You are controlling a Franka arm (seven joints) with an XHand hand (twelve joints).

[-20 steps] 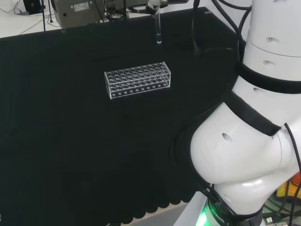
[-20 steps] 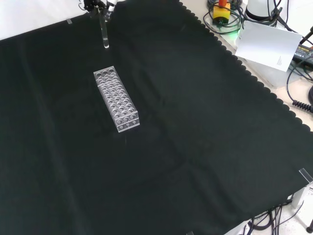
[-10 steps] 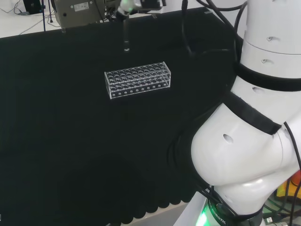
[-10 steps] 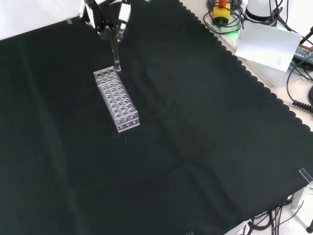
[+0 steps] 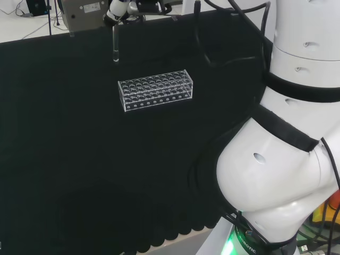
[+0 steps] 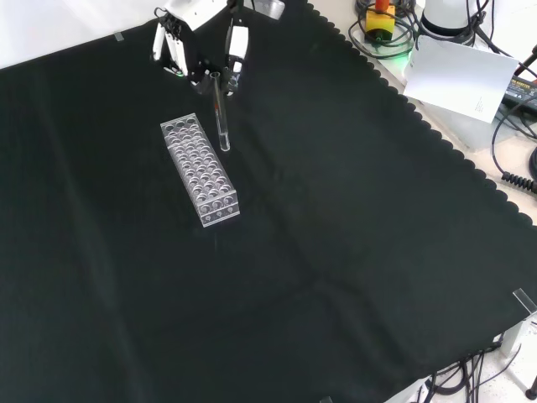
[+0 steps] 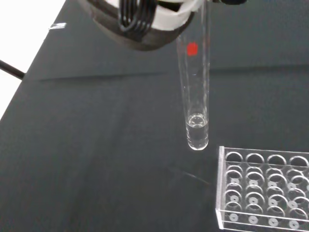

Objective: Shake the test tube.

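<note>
My hand [image 6: 197, 38] hangs over the far part of the cloth with its fingers curled round the top of a clear test tube [image 6: 221, 113]. The tube [image 5: 115, 45] hangs about upright above the cloth, clear of the rack. In the wrist view the test tube [image 7: 195, 87] carries a small red mark and holds a little clear liquid at its rounded bottom. A clear plastic test tube rack [image 6: 200, 170] with many round holes stands on the cloth; in the head view the rack [image 5: 155, 89] is below and to the right of the tube. A corner of the rack [image 7: 263, 193] shows in the wrist view.
The black cloth [image 6: 319, 252] covers the bench, with a scalloped edge at the front view's right. Cables, a yellow device [image 6: 379, 21] and a white box [image 6: 460, 80] lie beyond that edge. The arm's white links [image 5: 287, 159] stand at the head view's right.
The hand has swung the tube to the left in the head view, and nearer and to the right in the front view. The rack has not moved.
</note>
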